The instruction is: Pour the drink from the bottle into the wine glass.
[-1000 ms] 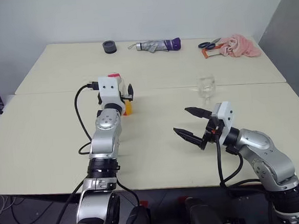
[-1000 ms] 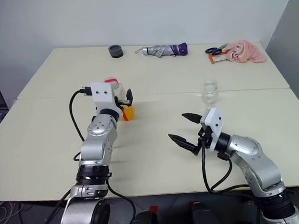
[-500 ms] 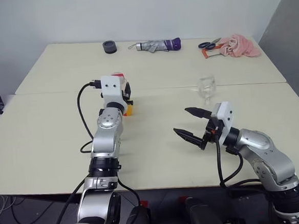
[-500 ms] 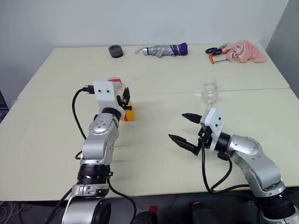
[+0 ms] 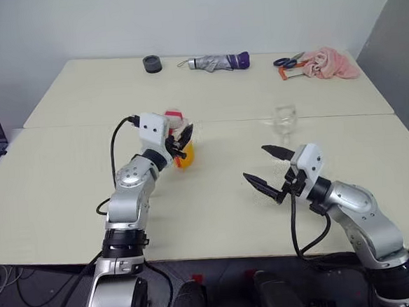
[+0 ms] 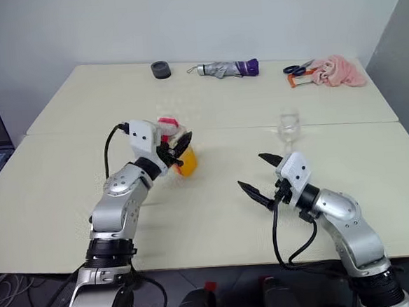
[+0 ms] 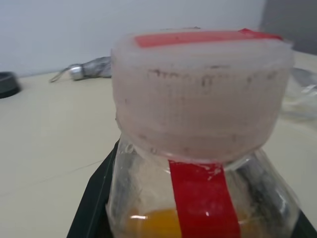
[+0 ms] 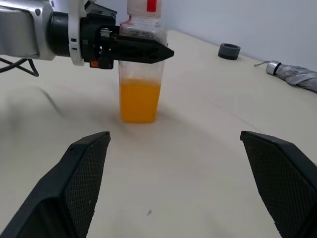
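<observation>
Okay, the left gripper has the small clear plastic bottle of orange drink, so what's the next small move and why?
Probably lift the small clear plastic bottle just off the cream table. The left gripper is shut on its upper part, yet it stands on the table, whitish cap on, well left of the clear stemmed wine glass. The right gripper waits open between them, free for the cap.

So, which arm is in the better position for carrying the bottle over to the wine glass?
The left. Its gripper is already shut on the bottle, which stands upright on the table. The right gripper is open and empty, near the wine glass.
</observation>
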You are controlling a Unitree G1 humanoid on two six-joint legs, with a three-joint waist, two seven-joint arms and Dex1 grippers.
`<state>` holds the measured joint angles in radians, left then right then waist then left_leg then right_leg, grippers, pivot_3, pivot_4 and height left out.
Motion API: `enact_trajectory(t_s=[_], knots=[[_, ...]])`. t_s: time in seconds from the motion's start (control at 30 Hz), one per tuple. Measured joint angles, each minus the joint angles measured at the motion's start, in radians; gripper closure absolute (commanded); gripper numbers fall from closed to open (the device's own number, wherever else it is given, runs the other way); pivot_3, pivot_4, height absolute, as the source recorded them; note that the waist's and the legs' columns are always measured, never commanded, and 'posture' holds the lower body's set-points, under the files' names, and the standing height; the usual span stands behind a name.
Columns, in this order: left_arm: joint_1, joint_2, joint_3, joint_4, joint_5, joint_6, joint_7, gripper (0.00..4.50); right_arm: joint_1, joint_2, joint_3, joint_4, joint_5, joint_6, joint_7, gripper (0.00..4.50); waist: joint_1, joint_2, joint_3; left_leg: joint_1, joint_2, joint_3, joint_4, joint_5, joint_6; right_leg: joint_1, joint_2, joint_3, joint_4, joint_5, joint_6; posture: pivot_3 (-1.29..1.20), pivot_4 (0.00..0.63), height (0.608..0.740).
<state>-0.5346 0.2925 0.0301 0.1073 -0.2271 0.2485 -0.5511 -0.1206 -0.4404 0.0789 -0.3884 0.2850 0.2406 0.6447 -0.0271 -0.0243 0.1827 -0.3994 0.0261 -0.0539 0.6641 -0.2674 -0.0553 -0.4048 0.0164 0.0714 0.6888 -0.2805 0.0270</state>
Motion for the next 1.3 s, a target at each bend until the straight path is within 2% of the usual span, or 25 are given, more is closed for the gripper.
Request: enact_trajectory(t_s=[0.23, 0.4, 0.53, 0.73, 0.93, 1.17, 1.3], knots=[[-0.021, 0.01, -0.081, 0.035, -0.108, -0.019, -0.329, 2.69, 0.034, -0.043, -0.037, -0.054, 0.018, 0.008, 0.006, 0.0, -0.002, 0.0, 0.0, 0.0, -0.002, 0.0, 0.0, 0.0, 0.0, 0.0, 0.001, 0.0, 0.0, 0.0, 0.0, 0.0, 0.15, 0.74], [-0.072, 0.02, -0.128, 0.104, -0.126, -0.019, -0.497, 2.69, 0.023, -0.089, -0.072, -0.149, 0.127, 0.138, 0.009, 0.0, -0.003, 0.0, 0.0, 0.0, -0.002, 0.0, 0.0, 0.0, 0.001, 0.0, 0.002, 0.0, 0.001, 0.0, 0.0, 0.0, 0.15, 0.74], [-0.126, 0.019, -0.155, 0.179, -0.126, -0.029, -0.61, 2.69, -0.052, -0.091, -0.072, -0.217, 0.186, 0.245, -0.022, 0.0, -0.006, 0.0, 0.0, 0.001, -0.002, 0.0, 0.0, 0.0, 0.001, 0.0, 0.003, 0.0, 0.001, 0.0, 0.0, 0.0, 0.15, 0.74], [-0.18, 0.015, -0.183, 0.27, -0.101, -0.099, -0.707, 2.69, -0.173, -0.053, -0.044, -0.238, 0.221, 0.363, -0.097, 0.0, -0.005, 0.0, 0.0, 0.0, -0.002, -0.001, 0.0, 0.0, 0.001, 0.0, 0.004, 0.0, 0.001, 0.0, -0.001, 0.0, 0.15, 0.74], [-0.224, -0.019, -0.191, 0.346, -0.065, -0.193, -0.736, 2.69, -0.254, 0.022, 0.032, -0.211, 0.195, 0.39, -0.149, 0.0, -0.005, 0.0, 0.0, 0.0, -0.002, -0.001, 0.0, 0.0, 0.001, 0.0, 0.003, 0.0, 0.001, 0.0, -0.001, 0.0, 0.15, 0.74], [-0.229, -0.027, -0.192, 0.371, -0.062, -0.213, -0.763, 2.69, -0.313, 0.067, 0.067, -0.166, 0.162, 0.409, -0.186, 0.0, -0.005, 0.0, 0.0, 0.0, -0.001, -0.001, 0.0, 0.0, 0.001, -0.001, 0.003, 0.0, 0.001, 0.0, -0.001, 0.0, 0.15, 0.74], [-0.229, -0.026, -0.191, 0.372, -0.062, -0.214, -0.77, 2.69, -0.327, 0.068, 0.075, -0.147, 0.149, 0.417, -0.189, 0.93, -0.005, 0.0, 0.0, 0.0, -0.001, -0.001, 0.0, 0.0, 0.001, -0.001, 0.003, 0.0, 0.001, 0.0, -0.001, 0.0, 0.15, 0.74]])
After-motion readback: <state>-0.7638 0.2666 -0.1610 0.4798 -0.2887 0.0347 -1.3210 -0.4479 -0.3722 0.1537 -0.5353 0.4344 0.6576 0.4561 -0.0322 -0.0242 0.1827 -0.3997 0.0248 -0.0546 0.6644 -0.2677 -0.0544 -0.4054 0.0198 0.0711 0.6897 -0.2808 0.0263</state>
